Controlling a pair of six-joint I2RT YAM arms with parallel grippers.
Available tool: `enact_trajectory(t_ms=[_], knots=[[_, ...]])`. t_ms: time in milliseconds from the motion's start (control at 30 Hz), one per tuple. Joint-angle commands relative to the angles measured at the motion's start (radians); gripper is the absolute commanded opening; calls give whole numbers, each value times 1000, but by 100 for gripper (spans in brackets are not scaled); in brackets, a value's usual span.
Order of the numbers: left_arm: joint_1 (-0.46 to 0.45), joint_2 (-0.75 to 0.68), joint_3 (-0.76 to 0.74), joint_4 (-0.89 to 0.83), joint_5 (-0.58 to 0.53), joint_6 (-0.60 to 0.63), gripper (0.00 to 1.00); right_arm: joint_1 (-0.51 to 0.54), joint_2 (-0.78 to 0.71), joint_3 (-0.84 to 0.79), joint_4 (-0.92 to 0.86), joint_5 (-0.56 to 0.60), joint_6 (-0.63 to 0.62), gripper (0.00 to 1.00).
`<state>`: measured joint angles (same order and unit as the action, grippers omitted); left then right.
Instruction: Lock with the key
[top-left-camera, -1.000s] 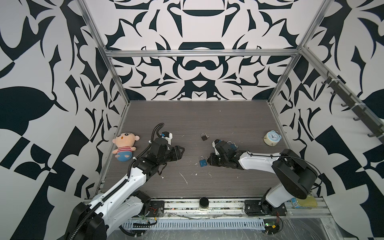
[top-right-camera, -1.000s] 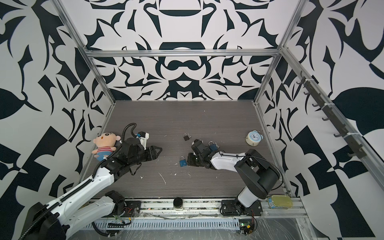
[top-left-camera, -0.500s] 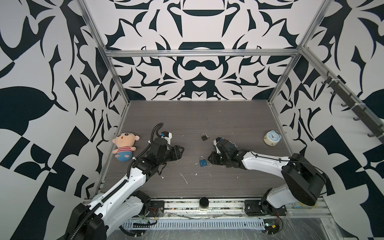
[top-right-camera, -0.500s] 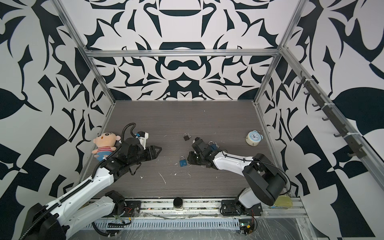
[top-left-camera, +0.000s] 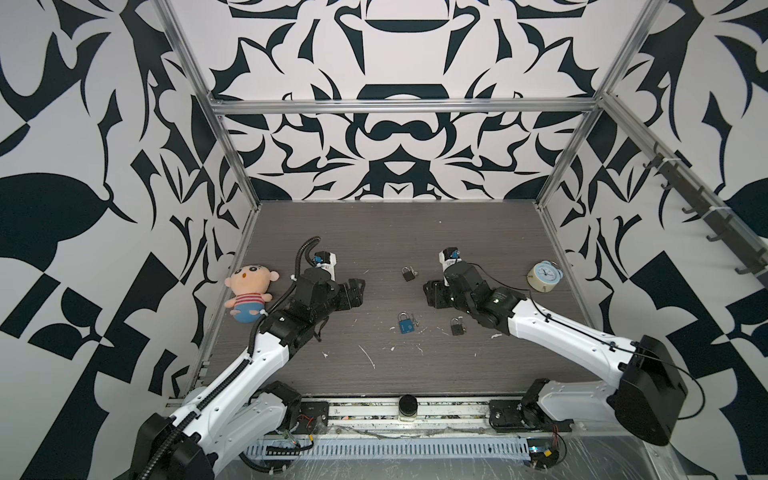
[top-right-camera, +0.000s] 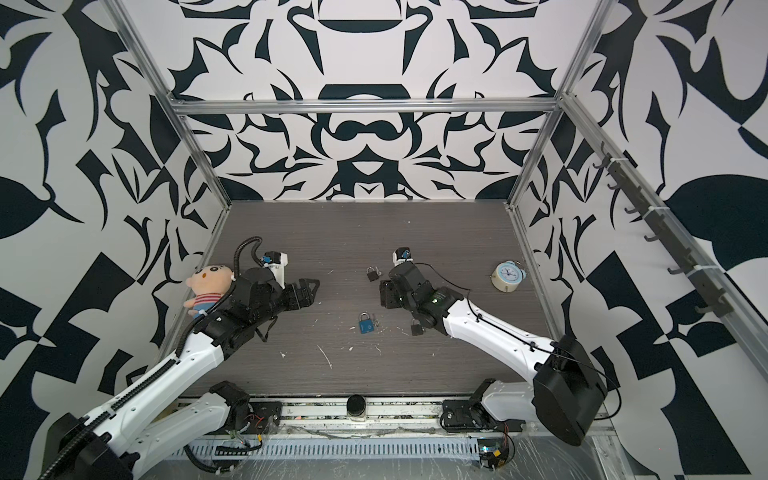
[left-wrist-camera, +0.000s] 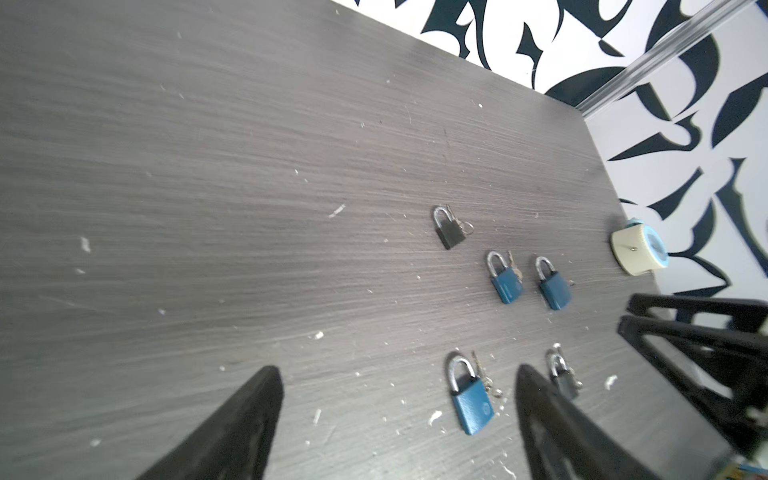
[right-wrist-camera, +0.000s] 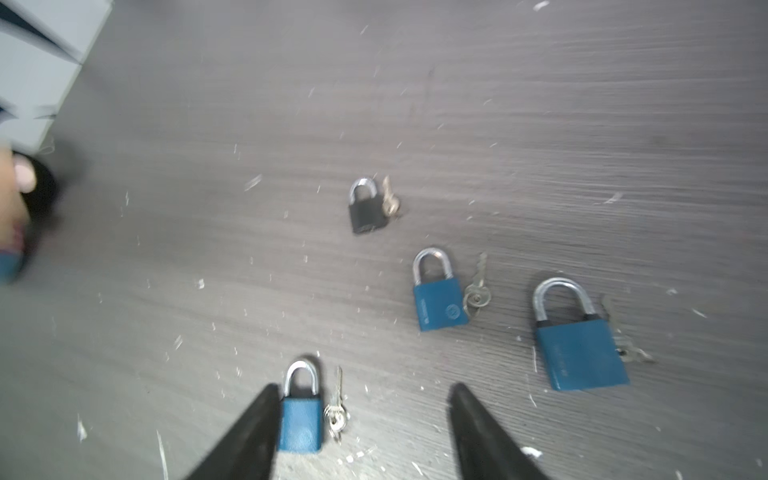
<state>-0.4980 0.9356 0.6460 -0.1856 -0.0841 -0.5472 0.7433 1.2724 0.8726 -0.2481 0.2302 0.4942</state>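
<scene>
Top views both put the front blue padlock (top-left-camera: 406, 327) nearest the front edge of the grey table (top-left-camera: 374, 374), around mid-width. The right wrist cam shows its little key bunch (right-wrist-camera: 336, 415) lying loose right beside it, not stuck in the lock. Just right of that sits a small dark padlock (top-left-camera: 457, 329), tucked close by the right arm (top-left-camera: 561, 332). A bit further back is where both pincers hang. Left gripper (left-wrist-camera: 397, 369), seen from the left wrist cam, has its fingers spread wide with the front blue padlock in view on the table below, between them, so it's let go and carrying nothing. Right gripper (right-wrist-camera: 363, 390) is the same deal in the right wrist cam: fingers splayed, empty. One finger overlaps the front blue padlock's edge in that shot, but I can't tell if it actually touches. The right arm hides two more locks from above, though the right wrist cam catches them: a second blue padlock (right-wrist-camera: 440, 303) and a third blue padlock (right-wrist-camera: 579, 353), each with keys (right-wrist-camera: 478, 291) lying next to it. About level with those, a doll (top-left-camera: 249, 291) sits by the left wall (top-left-camera: 124, 249). Furthest back are the far black padlock (top-left-camera: 407, 274), key (right-wrist-camera: 388, 199) beside it, and an alarm clock (top-left-camera: 543, 276) near the right wall (top-left-camera: 644, 249).
</scene>
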Motion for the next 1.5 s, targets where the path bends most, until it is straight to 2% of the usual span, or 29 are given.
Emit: enact_trajectory(t_ms=[0,33,200,300,400,500,600,700,800,900,1000,1100,1233,1333,1400,1467], knots=[[34,0,57,-37,-84,56,99,-18,-55,45,-40,147,-102,92],[49,6,75,-49,-99,68,100,-33,-74,38,-28,146,-119,99],[128,32,135,-68,-189,131,99,-150,-181,-6,22,197,-187,99],[160,53,127,-10,-301,187,100,-246,-251,-91,119,245,-237,99],[169,65,52,153,-410,308,99,-318,-300,-214,273,349,-315,99],[189,85,-37,326,-469,395,100,-363,-303,-354,494,448,-401,99],[208,124,-130,513,-484,497,99,-413,-276,-444,632,466,-413,99],[208,160,-211,675,-555,574,99,-444,-222,-514,760,467,-441,97],[212,172,-290,801,-483,635,99,-453,-150,-580,926,475,-487,97],[229,200,-319,827,-438,623,99,-463,-65,-608,1049,428,-494,97],[243,240,-367,928,-396,622,100,-466,36,-620,1159,404,-507,97],[259,310,-405,1078,-370,614,100,-467,117,-641,1278,396,-533,97],[278,485,-416,1265,-296,630,99,-482,199,-661,1416,375,-548,98],[302,621,-408,1388,-256,628,99,-508,243,-652,1435,335,-531,98],[319,706,-405,1492,-248,636,99,-523,236,-642,1388,284,-526,98],[330,651,-388,1362,-215,608,100,-547,243,-636,1375,242,-510,99]])
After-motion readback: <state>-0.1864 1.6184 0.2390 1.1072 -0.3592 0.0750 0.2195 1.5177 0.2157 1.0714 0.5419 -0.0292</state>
